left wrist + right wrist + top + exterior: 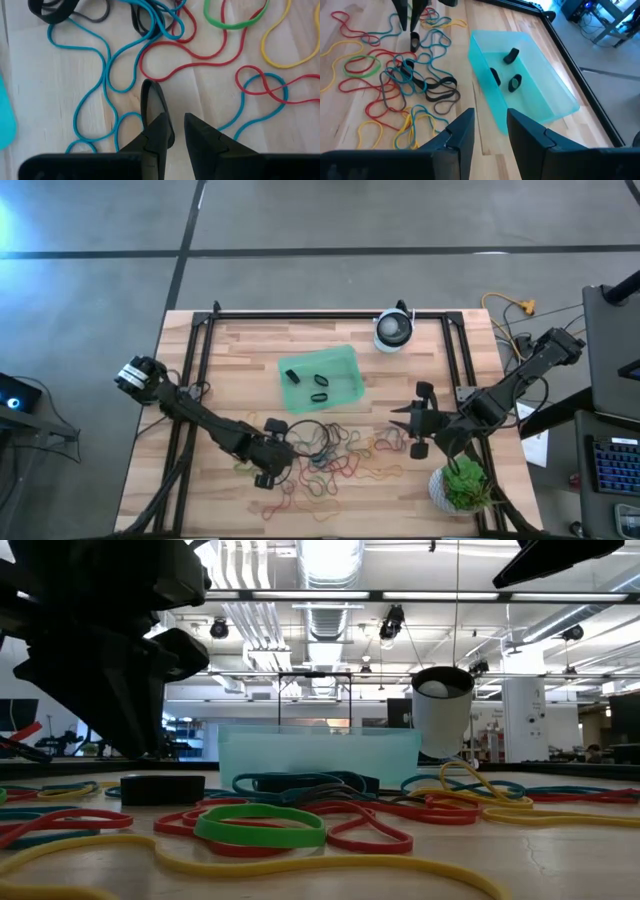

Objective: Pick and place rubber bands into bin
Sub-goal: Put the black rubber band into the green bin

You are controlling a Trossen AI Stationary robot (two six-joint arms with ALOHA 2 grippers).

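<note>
Left end effector (172,132) is low over the rubber bands (335,455) on the table (230,350), fingers still parted at a thick black band (152,107) standing on edge, probably to lift it clear of the thin tangle. Right end effector (490,130) hangs beside the bin (322,380), fingers parted, nothing between them. Right wrist view shows three black bands (507,70) already in the bin; the low view only shows its translucent wall.
</note>
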